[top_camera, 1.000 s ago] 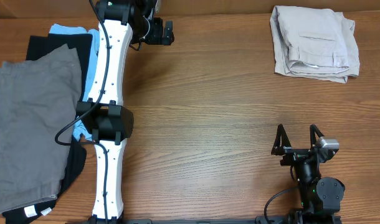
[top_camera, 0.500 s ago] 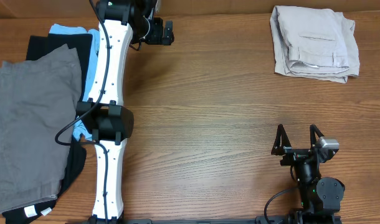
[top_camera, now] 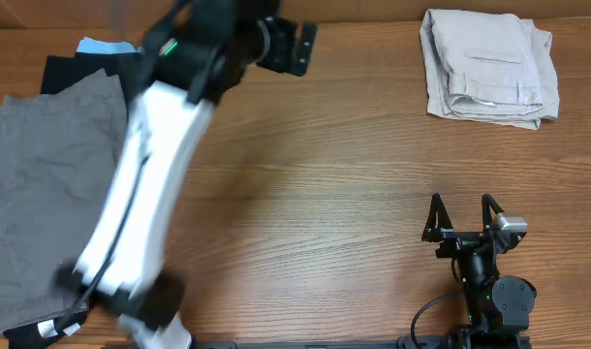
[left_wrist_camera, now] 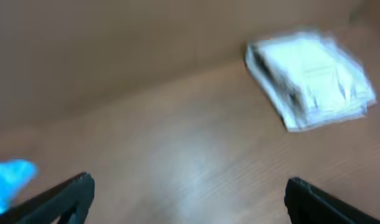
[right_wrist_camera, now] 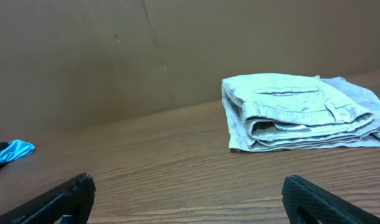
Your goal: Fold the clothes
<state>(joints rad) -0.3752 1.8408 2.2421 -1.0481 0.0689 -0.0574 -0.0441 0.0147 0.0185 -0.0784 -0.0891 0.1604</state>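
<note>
Closest in, at the right claw [top_camera: 460, 202]: spread wide, gripping nothing, set low over the bare table [top_camera: 325, 204]. Straight ahead of it and a shade to the right, beyond a strip of open wood: the beige shorts [top_camera: 489, 66], already stacked in a compact bundle, pocket side up, lying flat near the far edge. Seen from that claw, the long side of the bundle [right_wrist_camera: 299, 112] running across the line of approach, layered fold edges turned back toward it. Farther off, at the left claw [top_camera: 294, 48]: likewise wide open and empty, smeared by blur, up by the far edge. From there, the shorts [left_wrist_camera: 311, 78] ahead and off to the right, well apart across bare wood. Judging by the gaps, right arm the nearer one, with a straight reach forward; probably little left to fold beyond squaring the bundle up. Farthest from both claws, out to the left: grey shorts [top_camera: 44, 194], a blue garment [top_camera: 97, 46] and dark cloth [top_camera: 63, 73] heaped together.
</note>
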